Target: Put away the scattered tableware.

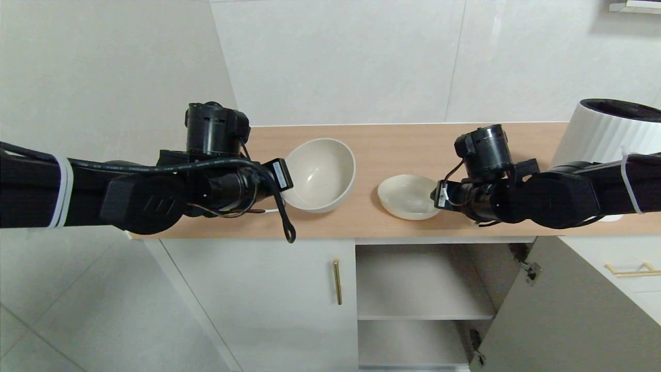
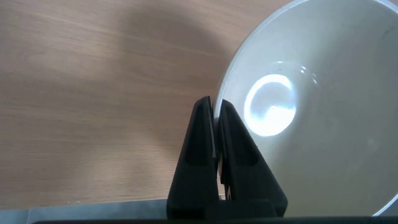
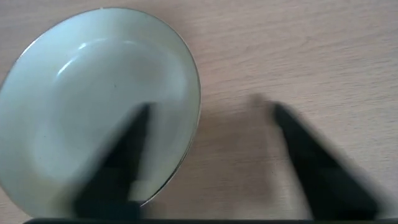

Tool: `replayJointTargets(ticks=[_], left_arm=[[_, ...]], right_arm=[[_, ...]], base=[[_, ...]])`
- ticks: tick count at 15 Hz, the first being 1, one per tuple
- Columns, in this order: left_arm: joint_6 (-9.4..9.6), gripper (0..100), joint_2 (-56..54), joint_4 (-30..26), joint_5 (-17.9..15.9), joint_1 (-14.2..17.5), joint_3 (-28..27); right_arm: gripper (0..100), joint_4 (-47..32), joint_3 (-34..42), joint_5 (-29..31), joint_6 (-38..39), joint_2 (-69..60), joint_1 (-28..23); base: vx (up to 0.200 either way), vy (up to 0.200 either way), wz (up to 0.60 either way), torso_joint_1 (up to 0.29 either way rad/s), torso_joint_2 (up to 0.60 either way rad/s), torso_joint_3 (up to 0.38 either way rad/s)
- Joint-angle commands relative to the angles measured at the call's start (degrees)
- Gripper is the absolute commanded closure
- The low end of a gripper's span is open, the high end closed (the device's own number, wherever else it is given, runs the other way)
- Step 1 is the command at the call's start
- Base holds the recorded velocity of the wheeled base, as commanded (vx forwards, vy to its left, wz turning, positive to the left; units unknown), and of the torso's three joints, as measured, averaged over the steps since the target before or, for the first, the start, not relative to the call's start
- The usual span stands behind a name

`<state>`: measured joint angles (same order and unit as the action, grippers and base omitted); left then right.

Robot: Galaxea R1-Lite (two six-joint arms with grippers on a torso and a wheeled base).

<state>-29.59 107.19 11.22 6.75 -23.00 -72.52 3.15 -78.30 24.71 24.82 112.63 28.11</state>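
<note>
A large white bowl is tipped on the wooden counter at centre left. My left gripper is shut on its near left rim, and the left wrist view shows the two fingers pinching the rim of the bowl, one inside and one outside. To the right lies a small shallow white dish. My right gripper stands open at the dish's right edge. In the right wrist view the gripper has one finger over the dish and the other over bare wood.
A tall white ribbed container stands at the counter's right end. Below the counter a cabinet is open with bare shelves, its door swung out to the right. The left door with a gold handle is closed.
</note>
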Motion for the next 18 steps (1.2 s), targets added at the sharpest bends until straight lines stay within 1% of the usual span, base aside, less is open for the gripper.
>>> replayJointTargets(ticks=[1,7,9,10,11,12,14,15,17,18], left_arm=[[-0.03,100,-0.1,0.0,0.0,0.0,0.0],[-0.03,100,-0.6,-0.1,-0.2,0.0,0.2],[0.14,100,-2.3,0.2,0.0,0.0,2.2],[1.81,100,-5.3,1.2,-1.0,0.0,5.5],[3.04,100,-6.8,2.1,-2.9,0.0,7.4],[3.75,100,-8.5,3.0,-4.9,0.0,9.0],[5.15,100,-12.5,3.4,-10.0,0.0,12.8],[6.03,100,-14.7,3.4,-11.7,0.0,15.2],[9.99,100,-20.0,3.4,-14.0,0.1,21.0],[11.22,100,-21.2,3.4,-14.7,0.1,22.2]], right_arm=[[100,0.0,0.0,-0.1,0.1,0.3,0.0],[100,-0.2,-0.4,-0.4,0.3,-0.3,-0.3],[100,-0.4,-0.2,-0.8,0.3,-1.0,-0.3],[100,-1.0,0.5,-3.3,0.4,-2.5,-1.0],[100,-2.7,1.1,-6.0,0.5,-4.3,-1.5],[100,-4.6,1.9,-9.0,1.1,-6.5,-1.7],[100,-7.4,4.2,-15.4,2.4,-11.8,-2.4],[100,-8.2,4.7,-18.2,2.4,-14.3,-2.8],[100,-10.5,6.5,-22.4,2.4,-19.6,-3.0],[100,-11.2,7.1,-23.3,2.4,-20.9,-3.0]], base=[[0.000,0.000,0.00,0.000,0.00,0.000],[0.000,0.000,0.00,0.000,0.00,0.000],[0.000,0.000,0.00,0.000,0.00,0.000],[0.000,0.000,0.00,0.000,0.00,0.000],[0.000,0.000,0.00,0.000,0.00,0.000],[0.000,0.000,0.00,0.000,0.00,0.000],[0.000,0.000,0.00,0.000,0.00,0.000],[0.000,0.000,0.00,0.000,0.00,0.000],[0.000,0.000,0.00,0.000,0.00,0.000],[0.000,0.000,0.00,0.000,0.00,0.000]])
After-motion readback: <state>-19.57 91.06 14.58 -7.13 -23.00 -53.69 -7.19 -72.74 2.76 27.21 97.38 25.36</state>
